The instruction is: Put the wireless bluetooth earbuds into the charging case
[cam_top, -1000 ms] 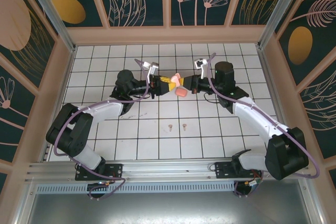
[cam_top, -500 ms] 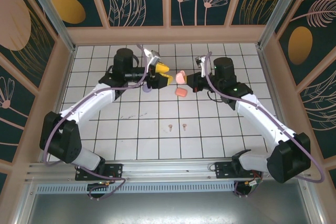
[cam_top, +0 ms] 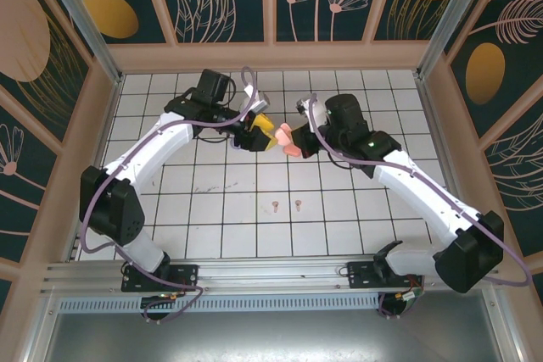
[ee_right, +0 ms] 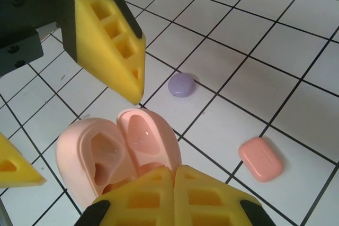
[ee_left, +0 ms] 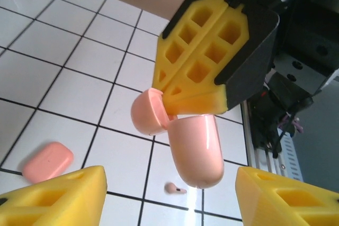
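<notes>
A pale pink charging case hangs open above the tiles, its lid swung to one side. My right gripper is shut on the case's wall and holds it up. My left gripper is open, its yellow fingers spread on either side of the case body without touching it. Two tiny pinkish earbuds lie on the tiles nearer the arm bases. One earbud shows below the case.
A shut coral-pink case lies on the tiles just under the grippers. A lilac round case sits beyond it. Wooden walls ring the white tiled floor.
My left gripper has opened and let go of the pale pink case, and its arm has swung round toward the back. The right gripper has kept the case and turned in place.
</notes>
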### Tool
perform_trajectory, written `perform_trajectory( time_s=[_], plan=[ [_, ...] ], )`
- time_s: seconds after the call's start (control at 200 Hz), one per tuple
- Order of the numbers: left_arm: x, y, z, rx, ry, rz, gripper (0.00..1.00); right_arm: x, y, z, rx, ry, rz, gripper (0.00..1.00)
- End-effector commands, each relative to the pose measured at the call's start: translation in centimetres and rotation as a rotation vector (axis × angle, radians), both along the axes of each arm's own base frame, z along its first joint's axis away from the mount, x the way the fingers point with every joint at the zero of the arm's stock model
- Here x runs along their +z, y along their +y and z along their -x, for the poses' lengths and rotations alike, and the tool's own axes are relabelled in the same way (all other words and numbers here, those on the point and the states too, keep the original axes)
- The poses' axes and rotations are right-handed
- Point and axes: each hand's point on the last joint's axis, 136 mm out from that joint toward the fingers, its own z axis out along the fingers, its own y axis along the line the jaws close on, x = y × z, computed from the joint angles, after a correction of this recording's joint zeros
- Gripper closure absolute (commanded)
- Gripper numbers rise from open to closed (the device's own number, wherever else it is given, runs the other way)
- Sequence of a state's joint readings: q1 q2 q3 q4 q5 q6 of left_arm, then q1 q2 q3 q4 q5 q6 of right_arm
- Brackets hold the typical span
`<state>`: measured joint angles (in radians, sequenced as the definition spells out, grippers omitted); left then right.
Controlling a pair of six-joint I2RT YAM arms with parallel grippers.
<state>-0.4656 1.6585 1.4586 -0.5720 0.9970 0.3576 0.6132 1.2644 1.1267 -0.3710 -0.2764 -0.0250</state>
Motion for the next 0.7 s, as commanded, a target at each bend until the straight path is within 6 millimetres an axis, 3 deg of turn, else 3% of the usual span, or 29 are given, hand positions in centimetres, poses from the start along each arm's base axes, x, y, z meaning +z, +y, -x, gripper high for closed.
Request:
perform_trajectory(
  time_s=[0.0, 0.525, 0.561, 0.696],
  plan=[
    [0.8, -0.1, 1.1, -0.07, 0.016, 0.024, 0.36, 0.5, 0.2, -0.1, 0.009, -0.023, 0.037, 1.0],
    [1.3, -0.5, 1.3, -0.11, 0.048, 0.066, 0.4, 1.1, 2.0, 0.1, 0.059, -0.022, 0.026, 1.0],
    [0.3, -0.7, 0.9, -0.109, 0.07, 0.056, 0.41, 1.0, 2.1, 0.1, 0.062, -0.021, 0.029, 1.0],
    [0.3, -0.8, 0.9, -0.111, 0.072, 0.059, 0.44, 1.0, 2.3, 0.2, 0.066, -0.021, 0.035, 1.0]
  ],
)
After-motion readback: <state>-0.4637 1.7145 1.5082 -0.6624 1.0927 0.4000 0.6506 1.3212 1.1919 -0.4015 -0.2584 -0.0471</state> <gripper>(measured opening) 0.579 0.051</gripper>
